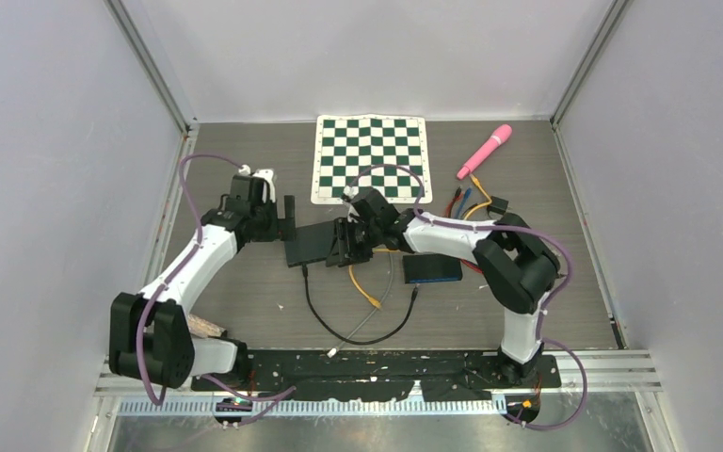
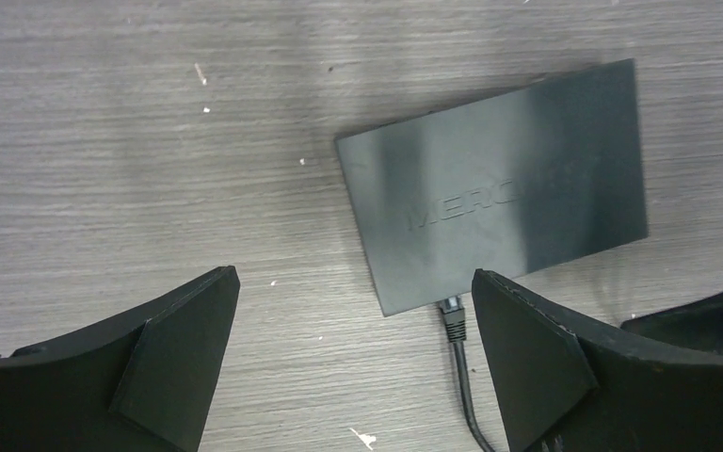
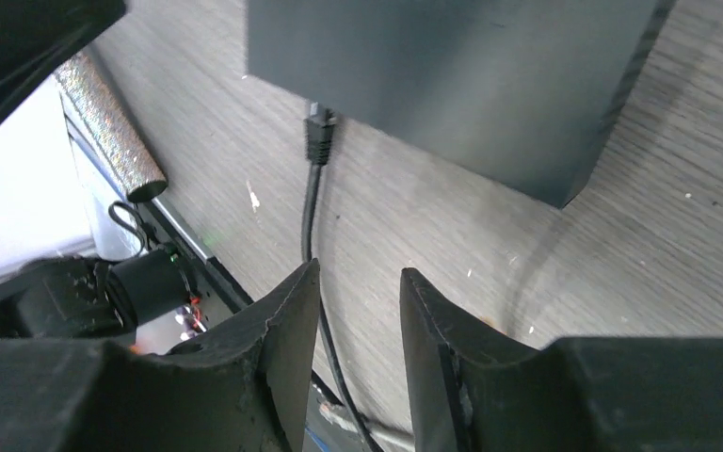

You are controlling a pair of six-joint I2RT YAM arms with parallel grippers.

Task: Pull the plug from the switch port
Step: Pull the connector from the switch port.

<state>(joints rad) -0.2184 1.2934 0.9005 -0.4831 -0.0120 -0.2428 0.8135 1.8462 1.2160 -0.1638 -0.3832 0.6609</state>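
The black network switch (image 1: 313,244) lies flat on the table's middle. A black plug (image 1: 304,268) sits in a port on its near edge, and its black cable (image 1: 339,331) loops toward me. In the left wrist view the switch (image 2: 499,188) is above my wide-open, empty left gripper (image 2: 353,278), and the plug (image 2: 452,318) is just inside the right finger. My left gripper (image 1: 289,217) hovers at the switch's far left corner. My right gripper (image 1: 346,243) is at the switch's right end, jaws a little apart and empty (image 3: 360,273). The plug (image 3: 319,132) and switch (image 3: 452,75) are ahead of it.
A green and white chessboard mat (image 1: 372,158) lies at the back. A pink stick (image 1: 485,151) and coloured wires (image 1: 466,202) are at the back right. A dark blue box (image 1: 433,270) and an orange cable (image 1: 364,287) lie right of the switch. A glittery tube (image 3: 113,122) lies near the left base.
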